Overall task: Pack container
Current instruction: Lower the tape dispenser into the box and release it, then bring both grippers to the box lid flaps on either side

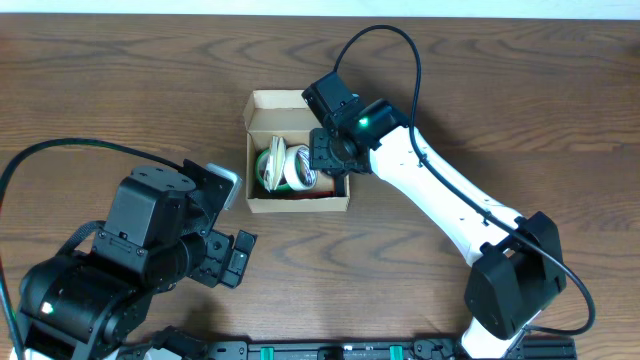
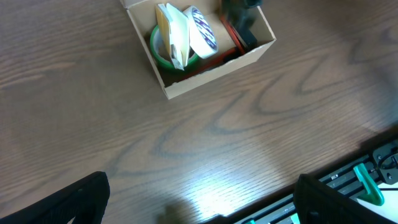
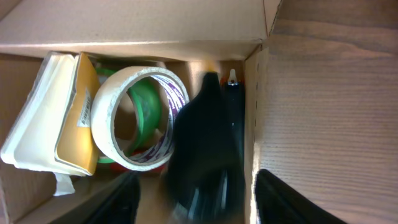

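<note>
The tan cardboard container [image 1: 262,99] sits open at the table's middle, its lid flap folded back. It holds a white tape roll with purple print [image 3: 102,118], a green roll [image 3: 144,112], a cream and yellow packet [image 3: 56,118] and something red [image 2: 229,32]. My right gripper [image 1: 332,156] hangs over the box's right end, fingers wide apart. A blurred black object [image 3: 208,143] lies between the fingers [image 3: 196,202] against the box's right wall, clear of the left finger. My left gripper [image 1: 232,222] is open and empty, left of and nearer than the box.
Wood-grain table all round the container [image 2: 211,70]. A black rail with green clips [image 2: 367,180] runs along the table's front edge, close to my left gripper [image 2: 202,205]. My right arm crosses from the front right corner to the box.
</note>
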`<action>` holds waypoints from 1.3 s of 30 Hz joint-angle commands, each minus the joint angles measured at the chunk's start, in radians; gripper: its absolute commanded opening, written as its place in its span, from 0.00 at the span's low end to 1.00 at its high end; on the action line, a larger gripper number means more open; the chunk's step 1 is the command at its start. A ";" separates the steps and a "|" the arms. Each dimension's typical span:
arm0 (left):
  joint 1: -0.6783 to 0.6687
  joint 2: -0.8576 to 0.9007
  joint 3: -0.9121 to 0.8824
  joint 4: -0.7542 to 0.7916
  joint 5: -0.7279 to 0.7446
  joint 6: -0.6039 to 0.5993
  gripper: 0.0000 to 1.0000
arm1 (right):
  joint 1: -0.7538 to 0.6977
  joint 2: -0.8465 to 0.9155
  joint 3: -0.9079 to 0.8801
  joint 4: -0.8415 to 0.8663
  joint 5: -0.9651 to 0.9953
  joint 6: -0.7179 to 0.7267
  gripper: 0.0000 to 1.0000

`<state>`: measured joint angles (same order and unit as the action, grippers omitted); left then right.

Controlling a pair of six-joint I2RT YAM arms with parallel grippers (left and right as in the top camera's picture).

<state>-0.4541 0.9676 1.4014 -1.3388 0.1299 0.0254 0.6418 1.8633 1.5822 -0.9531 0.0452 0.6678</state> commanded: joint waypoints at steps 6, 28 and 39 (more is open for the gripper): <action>0.002 -0.001 0.010 -0.003 -0.007 -0.006 0.95 | 0.005 -0.019 0.020 -0.013 0.018 0.008 0.79; 0.002 -0.001 0.010 0.056 -0.029 0.007 0.95 | -0.172 -0.117 0.029 -0.065 0.078 -0.324 0.01; 0.009 0.110 0.008 0.217 0.108 0.020 0.95 | -0.280 -0.117 -0.097 0.052 -0.026 -0.359 0.01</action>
<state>-0.4515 1.0348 1.4021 -1.1301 0.1532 0.0338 0.3866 1.7531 1.5230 -0.9157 0.0620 0.3389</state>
